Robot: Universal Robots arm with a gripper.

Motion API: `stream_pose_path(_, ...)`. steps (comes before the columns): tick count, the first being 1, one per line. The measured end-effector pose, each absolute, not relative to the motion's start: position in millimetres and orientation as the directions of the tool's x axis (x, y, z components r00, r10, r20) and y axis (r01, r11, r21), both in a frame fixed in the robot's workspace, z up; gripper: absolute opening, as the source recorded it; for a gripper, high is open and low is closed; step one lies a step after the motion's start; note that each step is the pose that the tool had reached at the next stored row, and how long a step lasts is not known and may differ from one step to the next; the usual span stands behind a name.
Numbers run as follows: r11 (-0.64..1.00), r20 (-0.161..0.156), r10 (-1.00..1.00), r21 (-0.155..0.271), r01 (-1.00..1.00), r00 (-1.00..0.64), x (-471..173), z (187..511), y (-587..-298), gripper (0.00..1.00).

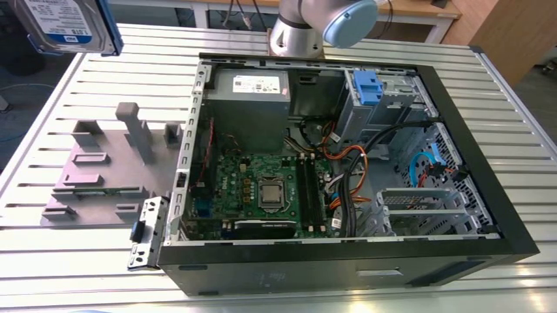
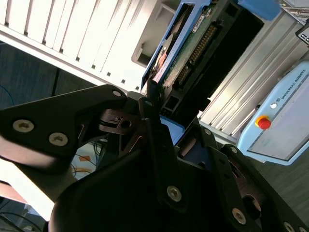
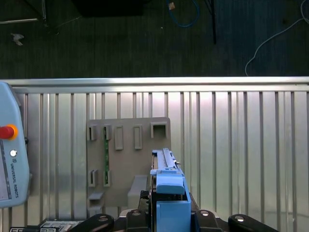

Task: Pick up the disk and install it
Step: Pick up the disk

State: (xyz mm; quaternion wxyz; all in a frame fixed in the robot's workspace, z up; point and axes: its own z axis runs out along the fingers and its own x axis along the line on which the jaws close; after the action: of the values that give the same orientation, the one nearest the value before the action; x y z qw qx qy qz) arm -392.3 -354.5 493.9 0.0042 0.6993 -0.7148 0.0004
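On your slatted silver aluminium desk (image 1: 522,130) lies an open black metal computer case (image 1: 348,267) on its side. Just beside it, toward the exterior view's left, sits a flat grey plastic fixture plate (image 1: 96,179) with upright posts.

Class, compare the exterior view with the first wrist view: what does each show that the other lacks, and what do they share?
Exterior view: the open computer case with its green motherboard, and the arm's base behind it. First wrist view: a pale teach pendant with a red button. Shared: the disk held above the slatted table, and the grey fixture.
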Motion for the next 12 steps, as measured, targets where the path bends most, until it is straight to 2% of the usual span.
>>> stream_pose_path(12, 0.022, 0.007, -1.0, 0.005, -1.0, -0.022, -386.9, 494.0, -354.5, 0.37)
